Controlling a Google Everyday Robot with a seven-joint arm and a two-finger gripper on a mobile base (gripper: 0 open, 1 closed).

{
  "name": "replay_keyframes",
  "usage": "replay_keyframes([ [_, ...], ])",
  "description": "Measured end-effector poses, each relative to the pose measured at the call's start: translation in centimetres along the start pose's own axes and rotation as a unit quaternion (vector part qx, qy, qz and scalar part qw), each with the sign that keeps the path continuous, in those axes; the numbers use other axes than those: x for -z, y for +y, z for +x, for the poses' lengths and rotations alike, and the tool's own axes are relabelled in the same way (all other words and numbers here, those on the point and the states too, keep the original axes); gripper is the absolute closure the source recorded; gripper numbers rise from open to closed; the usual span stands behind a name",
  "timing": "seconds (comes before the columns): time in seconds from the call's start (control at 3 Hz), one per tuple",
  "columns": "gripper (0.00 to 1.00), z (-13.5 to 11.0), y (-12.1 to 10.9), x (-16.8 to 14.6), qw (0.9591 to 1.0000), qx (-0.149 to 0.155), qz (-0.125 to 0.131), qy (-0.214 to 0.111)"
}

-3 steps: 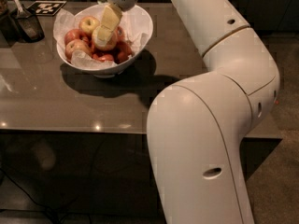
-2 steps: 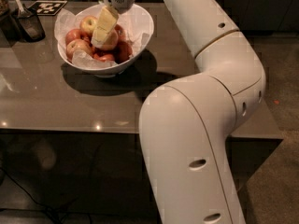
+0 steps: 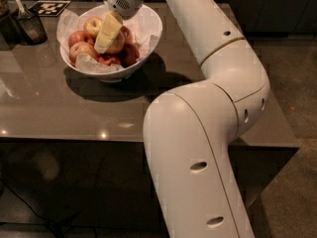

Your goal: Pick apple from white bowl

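Low inside the white bowl point(image 3: 150, 37), the gripper point(image 3: 102, 44) points down and to the left, its pale yellow tip lying against the left side of the apple point(image 3: 119, 43). Whether the gripper is open, closed or holding the fruit cannot be told from this angle. The apple sits near the middle of the bowl, yellowish with a red blush and partly covered by the gripper.

Just to its upper left lies a smaller yellowish apple point(image 3: 93, 26), and redder apples point(image 3: 79, 36) crowd the left and lower parts of the pile. Crinkled white paper point(image 3: 87, 63) lines the bowl and rises above its rim.

From the gripper's grey wrist, the white arm point(image 3: 213, 108) runs right, bends, and fills the foreground. The bowl stands on a glossy brown table point(image 3: 49, 100). At the table's far left corner stand a dark cup point(image 3: 30, 28) holding a utensil and, behind it, a black-and-white marker tag point(image 3: 48, 7).
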State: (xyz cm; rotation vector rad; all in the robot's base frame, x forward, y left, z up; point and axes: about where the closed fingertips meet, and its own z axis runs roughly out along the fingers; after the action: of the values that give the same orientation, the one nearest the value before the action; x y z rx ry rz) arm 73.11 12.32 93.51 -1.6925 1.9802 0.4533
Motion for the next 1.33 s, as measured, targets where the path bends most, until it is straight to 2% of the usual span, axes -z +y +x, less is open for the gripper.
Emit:
replay_keyframes([
  [0.33,0.0,0.52,-0.6,-0.12,0.9997,0.014,0.02,0.0],
  [0.67,0.09,0.96,-0.45,-1.1,0.9996,0.016,0.021,0.004],
  [1.33,0.56,0.96,-0.45,-1.1,0.9996,0.016,0.021,0.004],
])
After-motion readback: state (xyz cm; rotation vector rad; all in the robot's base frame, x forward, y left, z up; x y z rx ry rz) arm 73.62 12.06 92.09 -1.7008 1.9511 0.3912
